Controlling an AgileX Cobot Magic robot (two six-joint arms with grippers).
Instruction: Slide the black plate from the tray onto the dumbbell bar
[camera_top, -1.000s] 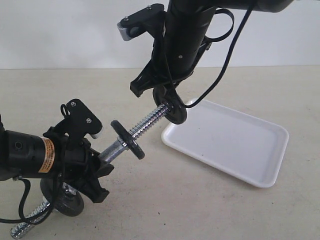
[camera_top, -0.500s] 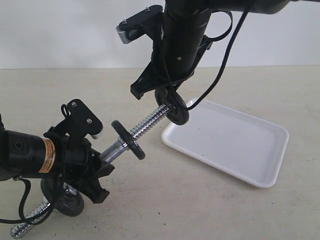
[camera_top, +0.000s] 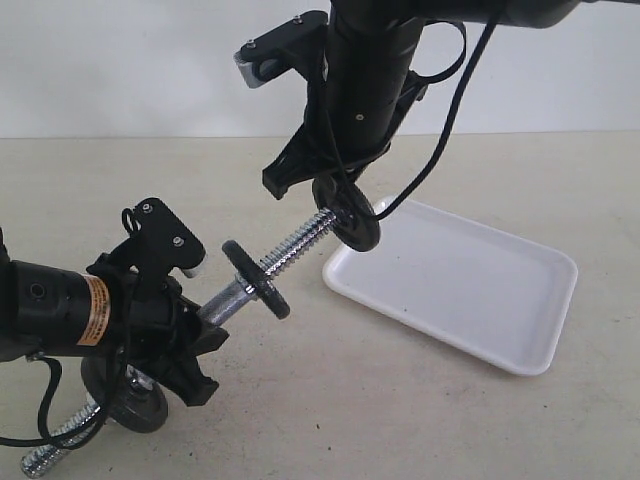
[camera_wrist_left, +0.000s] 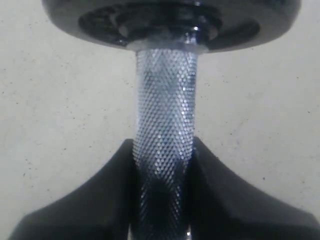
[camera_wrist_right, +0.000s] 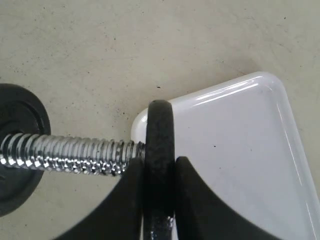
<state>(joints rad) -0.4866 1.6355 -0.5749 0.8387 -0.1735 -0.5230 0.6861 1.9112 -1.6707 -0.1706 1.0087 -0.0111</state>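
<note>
**A:** What does the right claw (camera_wrist_right: 159, 175) have hold of?

**B:** The black plate (camera_wrist_right: 159, 130), gripped on edge. The claw is closed down to the plate's thickness. One finger (camera_wrist_right: 131, 195) presses on each flat face, and the plate's rim stands out past the fingertips.

**A:** And the left claw (camera_wrist_left: 162, 157)?

**B:** It is clamped on the dumbbell bar (camera_wrist_left: 165, 95), narrowed to the rod's width, with a finger on either side of the knurled middle. From there the bar runs out past its fingertips, tilted upward toward the right claw.

**A:** Do the plate and the bar meet?

**B:** Yes. The bar's threaded end touches the face of the plate near its centre, right at the right claw's fingertips. The plate hides the tip, so I cannot tell whether it is inside the hole.

**A:** Is anything else on the bar?

**B:** A second disc (camera_top: 255, 280) sits on it just beyond the left claw's fingertips. It lies between the two claws, with a stretch of thread separating it from the held plate. Behind the left claw, the bar's other end slopes down to the table (camera_top: 300, 420). A third dark disc (camera_top: 135, 405) shows under that claw.

**A:** Where is the tray (camera_top: 470, 285)?

**B:** Flat on the table, below the right claw. Its nearest corner lies under the held plate, apart from it.
</note>
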